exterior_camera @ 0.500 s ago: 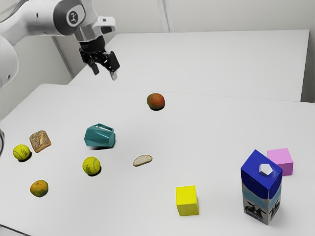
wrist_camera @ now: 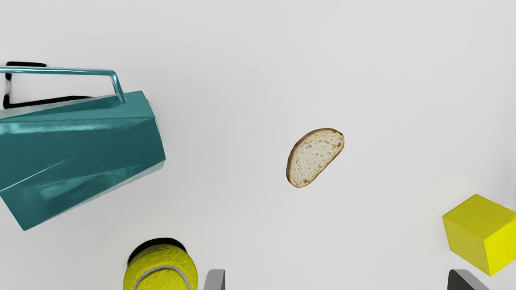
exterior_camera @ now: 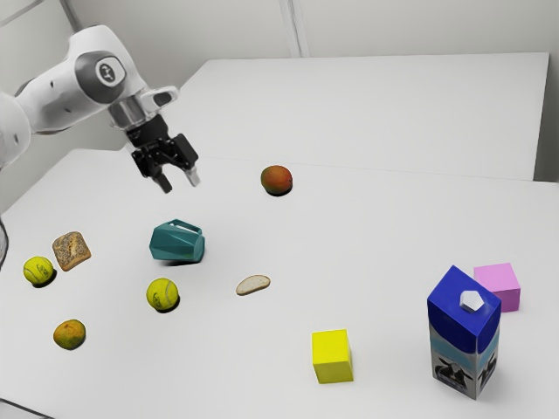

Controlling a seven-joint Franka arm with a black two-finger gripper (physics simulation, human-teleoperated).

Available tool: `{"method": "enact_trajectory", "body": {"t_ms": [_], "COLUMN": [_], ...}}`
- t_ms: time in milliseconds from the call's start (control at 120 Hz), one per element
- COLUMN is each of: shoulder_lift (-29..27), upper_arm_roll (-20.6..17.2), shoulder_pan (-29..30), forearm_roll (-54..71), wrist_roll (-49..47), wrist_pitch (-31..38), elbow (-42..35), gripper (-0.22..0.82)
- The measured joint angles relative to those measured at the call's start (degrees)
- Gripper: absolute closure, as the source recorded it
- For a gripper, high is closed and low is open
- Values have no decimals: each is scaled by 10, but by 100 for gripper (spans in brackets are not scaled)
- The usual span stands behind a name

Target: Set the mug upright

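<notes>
The arm [exterior_camera: 68, 94] has come down and its hand [exterior_camera: 181, 182] now sits lower in the upper left of the exterior frame; the mug and the things around it have not shifted. The white table [exterior_camera: 218, 375] spreads beneath. Of what stands on it, the milk carton [exterior_camera: 465, 336] is biggest, at lower right, well apart from the work. The mug [exterior_camera: 176, 243] lies on its side left of centre, just below the hand in that frame, its long axis running roughly left to right and its handle toward the frame's top.

The hand's fingers are spread, holding nothing. In the wrist view the mug is off to one side, beyond the finger nearest the tennis ball [wrist_camera: 161, 270], and its length runs roughly along the line from finger to finger. So the hand probably must shift toward it and turn about a quarter to close across the body. The ball, near the mug, could get knocked.
</notes>
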Motion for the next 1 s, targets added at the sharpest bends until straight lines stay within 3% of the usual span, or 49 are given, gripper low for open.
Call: {"method": "enact_trajectory", "body": {"t_ms": [67,158,267,425,658,842,1000], "shoulder_lift": [21,66,91,162,241,251,213], "upper_arm_roll": [-10,-87,-121,-130,-159,-156,-151], "shoulder_pan": [25,119,181,231,286,295,295], "forearm_roll": [-18,-31,-38,-45,-61,-67,-76], "wrist_roll": [12,28,49,79,126,151,166], "wrist_pitch": [-3,-11,-17,-22,-26,-25,-15], "elbow": [9,55,73,136,167,160,90], "gripper": [0,0,0,0,0,0,0]}}
